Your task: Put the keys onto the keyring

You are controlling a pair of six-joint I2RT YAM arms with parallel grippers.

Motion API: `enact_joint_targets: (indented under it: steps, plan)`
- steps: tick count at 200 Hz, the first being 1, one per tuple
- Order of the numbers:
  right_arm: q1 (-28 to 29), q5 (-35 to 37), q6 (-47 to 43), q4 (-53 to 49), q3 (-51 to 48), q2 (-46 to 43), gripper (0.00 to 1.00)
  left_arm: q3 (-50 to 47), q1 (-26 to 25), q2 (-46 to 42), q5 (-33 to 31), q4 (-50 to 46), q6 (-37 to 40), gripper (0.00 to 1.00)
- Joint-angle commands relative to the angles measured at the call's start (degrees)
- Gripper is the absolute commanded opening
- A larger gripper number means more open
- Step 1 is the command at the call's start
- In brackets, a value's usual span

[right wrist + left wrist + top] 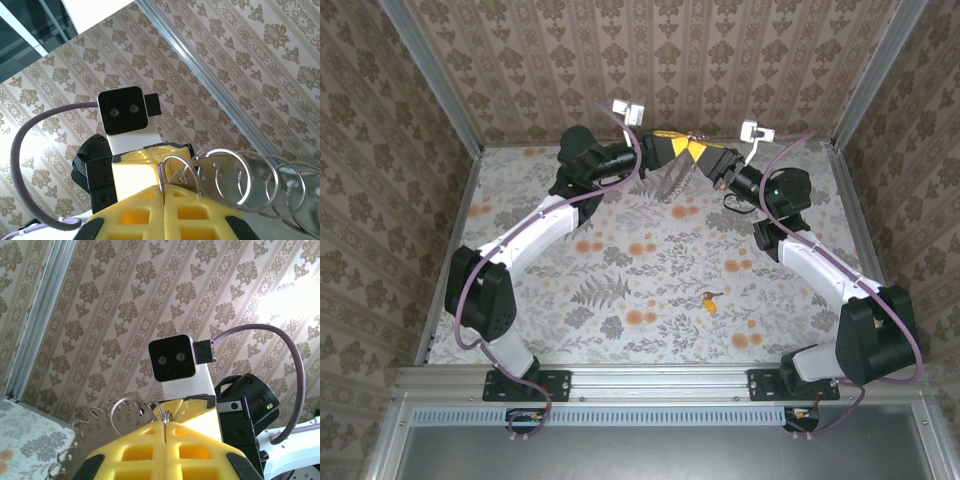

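Nearest the arm bases, the key (710, 298) lies alone on the flowered table (620, 270), towards the right side. It is tiny, with a yellow-orange head and a short dark shank, and nothing touches it. It sits well apart from both grippers.

Further back, both arms reach to the far edge of the table, where the left gripper (670, 146) and the right gripper (696, 152) meet tip to tip just in front of the papered wall (720, 60). The keyring (676, 186) hangs below that meeting point as a short dangling strip.

In the wrist views it is a greyish strip with thin, silvery wire rings set along its edge, each round and shiny. In the left wrist view the yellow fingers (140, 450) are closed, with the wire of the end ring pinched in the seam and the other rings trailing off to the left. In the right wrist view the yellow fingers (190, 210) are likewise closed on a ring, with the strip running off to the right
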Motion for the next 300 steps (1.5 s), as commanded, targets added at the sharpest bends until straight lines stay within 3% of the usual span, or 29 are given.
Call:
enact_joint_targets:
  steps: [1,18,33,61,87,109,149,249,300]
  plan:
    - [0.1,-0.9,-1.2,-0.1,0.6,-0.1,0.03,2.5,-0.7,0.7,1.6,0.5,1.0,0.0]
    - [-1.8,-2.0,-2.4,-4.5,0.2,-2.0,0.38,2.6,-0.1,0.4,2.3,-0.4,1.9,0.0]
    - [-4.4,-2.5,-4.3,-9.5,-1.3,-5.1,0.47,2.7,0.9,-0.3,3.5,-2.3,3.6,0.0]
    - [-7.9,-5.3,-9.1,-20.2,-2.1,-10.8,0.46,4.6,2.4,-1.4,8.1,-8.2,8.3,0.0]
    - [-8.3,-9.9,-13.7,-28.6,-0.3,-12.6,0.45,8.1,2.7,-2.2,13.1,-21.4,18.7,0.0]
    - [-8.4,-13.5,-14.8,-30.4,1.1,-12.1,0.44,11.5,2.8,-2.3,16.6,-32.1,27.1,0.0]
    - [-8.2,-16.9,-16.0,-31.0,3.0,-11.0,0.43,16.0,3.0,-1.9,21.3,-43.4,34.3,0.0]
    - [-3.0,-17.0,-15.8,-28.6,6.3,-7.8,0.39,16.7,2.0,-2.1,23.8,-45.8,35.4,0.0]
    - [-1.1,-17.0,-17.4,-30.4,6.9,-7.5,0.31,16.4,1.7,-2.6,23.6,-45.7,35.5,0.0]
